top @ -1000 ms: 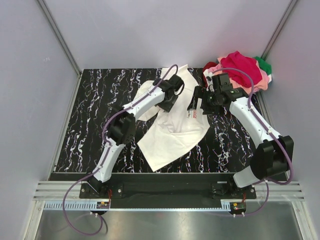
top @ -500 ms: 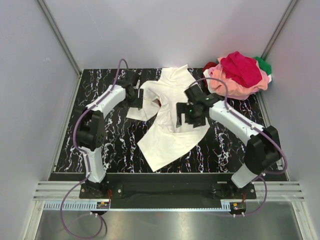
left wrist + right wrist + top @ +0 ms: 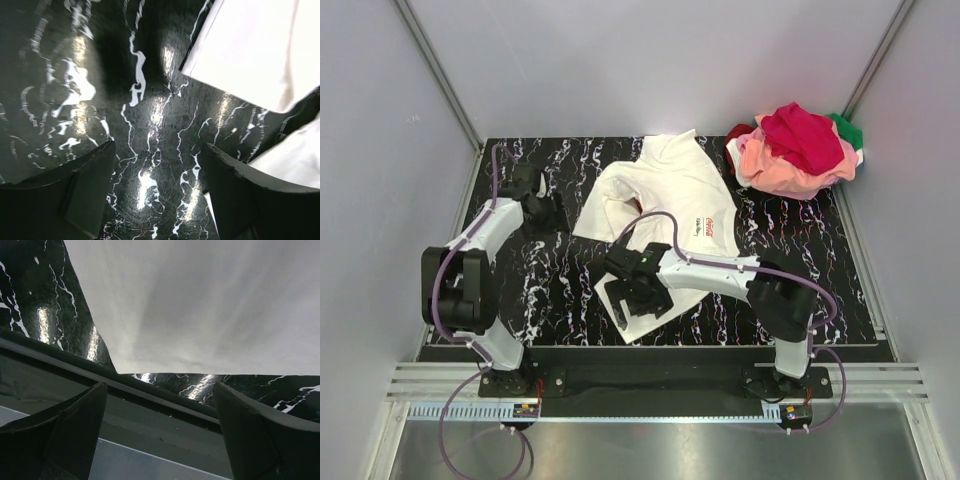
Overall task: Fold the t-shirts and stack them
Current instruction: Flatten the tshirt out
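A white t-shirt (image 3: 665, 215) with a small red logo (image 3: 708, 228) lies spread on the black marbled table, its hem toward the near edge. My left gripper (image 3: 550, 213) is open and empty over bare table just left of the shirt's sleeve. In the left wrist view (image 3: 157, 200) the white shirt (image 3: 250, 45) is at the upper right. My right gripper (image 3: 632, 300) is open and empty over the shirt's near hem. In the right wrist view (image 3: 160, 435) the white cloth (image 3: 200, 305) ends just ahead of the fingers.
A heap of pink, magenta, dark red and green t-shirts (image 3: 798, 150) sits at the back right corner. The table's front edge and metal rail (image 3: 150, 405) run right under my right gripper. Grey walls close in the left, back and right sides.
My left gripper has swung left off the shirt's sleeve onto bare table. My right gripper has moved from the shirt's chest down to its near hem. The shirt lies flatter, logo showing.
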Robot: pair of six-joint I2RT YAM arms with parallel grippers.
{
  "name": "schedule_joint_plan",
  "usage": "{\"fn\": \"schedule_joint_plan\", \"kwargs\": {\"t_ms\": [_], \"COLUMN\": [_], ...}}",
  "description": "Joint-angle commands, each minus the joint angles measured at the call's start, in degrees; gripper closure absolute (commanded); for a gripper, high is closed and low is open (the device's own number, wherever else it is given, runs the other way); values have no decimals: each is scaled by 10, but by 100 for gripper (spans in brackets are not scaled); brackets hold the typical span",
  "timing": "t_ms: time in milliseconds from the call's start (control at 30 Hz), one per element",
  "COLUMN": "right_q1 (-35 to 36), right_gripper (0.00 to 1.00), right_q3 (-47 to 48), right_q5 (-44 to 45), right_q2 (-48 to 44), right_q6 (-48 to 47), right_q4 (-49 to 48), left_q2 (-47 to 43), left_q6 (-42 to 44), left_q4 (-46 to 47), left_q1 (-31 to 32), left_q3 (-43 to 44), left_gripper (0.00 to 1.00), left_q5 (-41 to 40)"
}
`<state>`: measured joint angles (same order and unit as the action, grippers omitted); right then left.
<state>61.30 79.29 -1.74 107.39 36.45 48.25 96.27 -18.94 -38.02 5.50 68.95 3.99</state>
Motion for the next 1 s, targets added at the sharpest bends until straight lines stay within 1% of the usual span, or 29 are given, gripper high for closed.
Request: {"fn": "schedule_joint_plan", "kwargs": {"t_ms": [0,100,167,333,367,467,500,567,600,633,667,700,733,767,800,833,867,900,933,967], "right_q1": [37,51,52,51,53,51,51,51,52,51,51,51,50,50,51,51,51,49,48,45], "right_gripper": [6,6,9,23,31,46,58,68,84,90,100,100,100,100,100,100,100,100,100,100], "right_q3": [21,28,29,41,42,38,39,39,41,42,44,49,54,64,95,111,127,153,163,170], "right_q5": [4,3,13,52,57,59,60,68,74,90,107,130,186,224,267,343,380,443,469,486], "right_q2": [10,43,60,91,103,119,120,118,115,103,91,74,27,2,-23,-67,-88,-110,-147,-164], "right_q6": [44,46,47,45,42,40,38,36,35,34,35,42,47,53,70,82,97,130,150,164], "right_q4": [-3,-4,-11,20,25,26,26,28,30,35,42,72,92,153,190,227,301,335,368,413], "left_q2": [-63,-82,-87,-100,-102,-112,-115,-115,-115,-117,-120,-129,-137,-157,-167,-178,-195,-201,-205,-206], "left_q6": [3,4,5,13,13,11,10,10,11,12,13,14,15,15,15,15,15,14,12,9], "left_q4": [34,40,40,32,32,38,41,42,41,40,37,35,34,32,30,28,26,26,25,29], "left_q1": [-11,-22,-25,-29,-31,-32,-32,-32,-32,-32,-32,-32,-31,-31,-30,-30,-27,-24,-16,-12], "left_q3": [-22,-43,-49,-51,-57,-70,-72,-76,-75,-76,-73,-72,-72,-72,-72,-73,-74,-75,-76,-78], "left_gripper": [26,26,27,28,28,28,28,28,29,31,32,33,35,43,46,47,48,48,48,48], "left_q5": [38,40,42,39,35,34,35,36,36,37,33,34,35,35,35,33,31,30,30,29]}}
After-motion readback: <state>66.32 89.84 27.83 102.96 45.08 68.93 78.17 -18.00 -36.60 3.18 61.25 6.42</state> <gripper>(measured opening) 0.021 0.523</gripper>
